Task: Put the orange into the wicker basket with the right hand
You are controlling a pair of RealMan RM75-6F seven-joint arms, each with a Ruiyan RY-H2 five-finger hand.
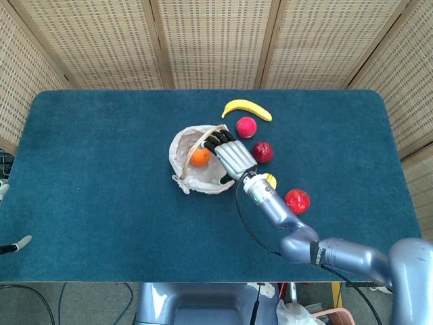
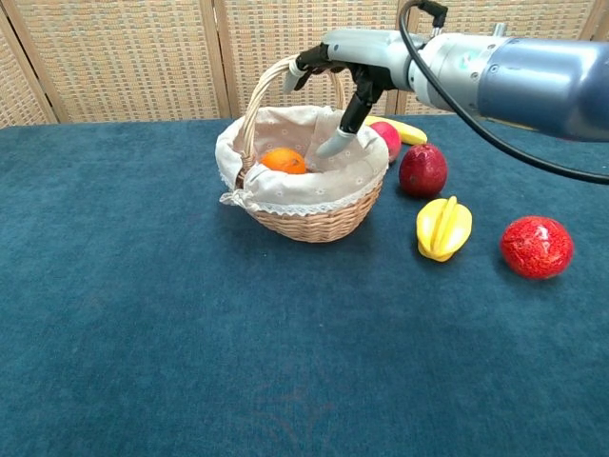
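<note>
Resting inside cloth-lined wicker basket [image 2: 314, 214]: round orange [image 2: 284, 161], low on liner, just beside right hand [image 2: 344, 71] on fingertip side, not touching. Right hand above basket, fingers spread wide, holding nothing; one fingertip dips into liner. Arched wicker handle [image 1: 200, 141] right by fingers. Wrist side of hand: pink apple [image 1: 246, 126], dark red apple [image 2: 422, 170], yellow starfruit [image 2: 443, 228], red pomegranate [image 2: 537, 247], yellow banana [image 1: 246, 108]. Blue cloth table [image 1: 101, 169]. Left hand [image 1: 15, 248] barely visible at frame edge, state unclear.

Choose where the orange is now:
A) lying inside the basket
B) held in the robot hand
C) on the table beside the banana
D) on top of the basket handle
A: the orange lies inside the basket, and the right robot hand above holds nothing.
</note>
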